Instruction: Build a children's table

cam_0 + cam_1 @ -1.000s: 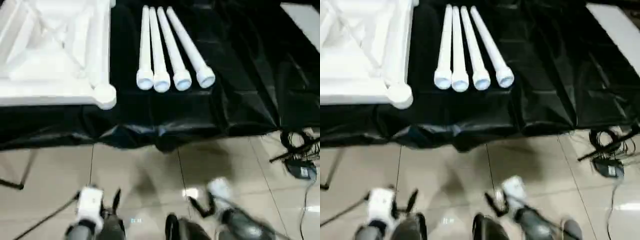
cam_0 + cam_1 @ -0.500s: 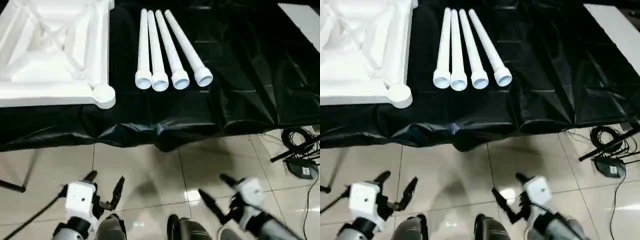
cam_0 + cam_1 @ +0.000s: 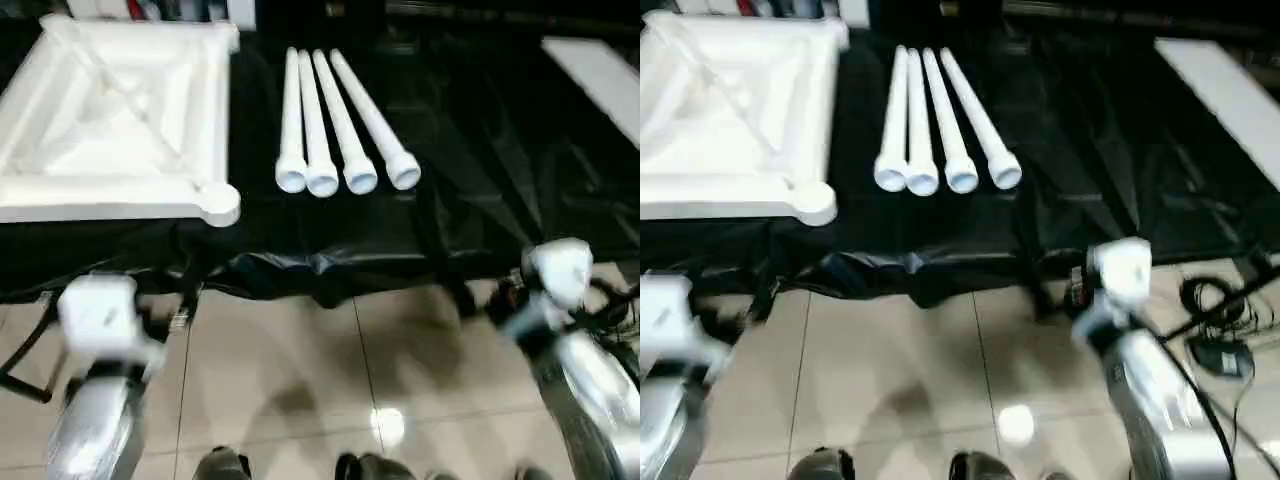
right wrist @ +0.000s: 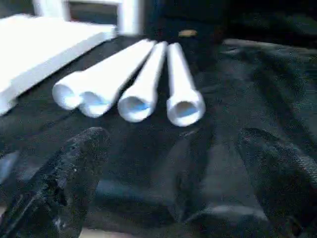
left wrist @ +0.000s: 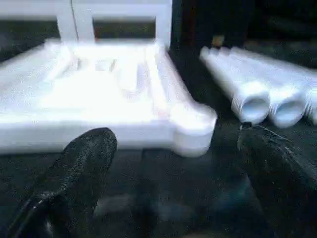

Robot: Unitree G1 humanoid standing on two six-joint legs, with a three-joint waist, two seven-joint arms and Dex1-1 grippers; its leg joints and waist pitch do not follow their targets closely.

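The table top (image 3: 120, 125) lies ribbed side up at ten o'clock on the black sheet (image 3: 480, 170), so its corner sockets face upward for fitting. The four legs (image 3: 335, 120) lie bundled at twelve o'clock, open ends nearest. Left gripper (image 5: 168, 183) and right gripper (image 4: 173, 183) gape wide, empty.

Table top (image 3: 120, 120): white plastic, underside up w/ diagonal rib pattern, round white socket (image 3: 218, 200) at near corner toward legs. Four legs (image 3: 340, 125): plain white tubes, no markings, open ends look pale blue-grey inside. Work table cover (image 3: 480, 150): glossy black sheet, creased, grey highlights, hangs over near edge. Floor (image 3: 290, 380): beige tiles, dark grout lines, bright light spot. Forearms silver; wrist blocks white. Fingers (image 5: 84, 163) of both grippers: matte black. Black cables (image 3: 1220, 300) on floor at right. White panel (image 3: 595, 70) at far right corner.
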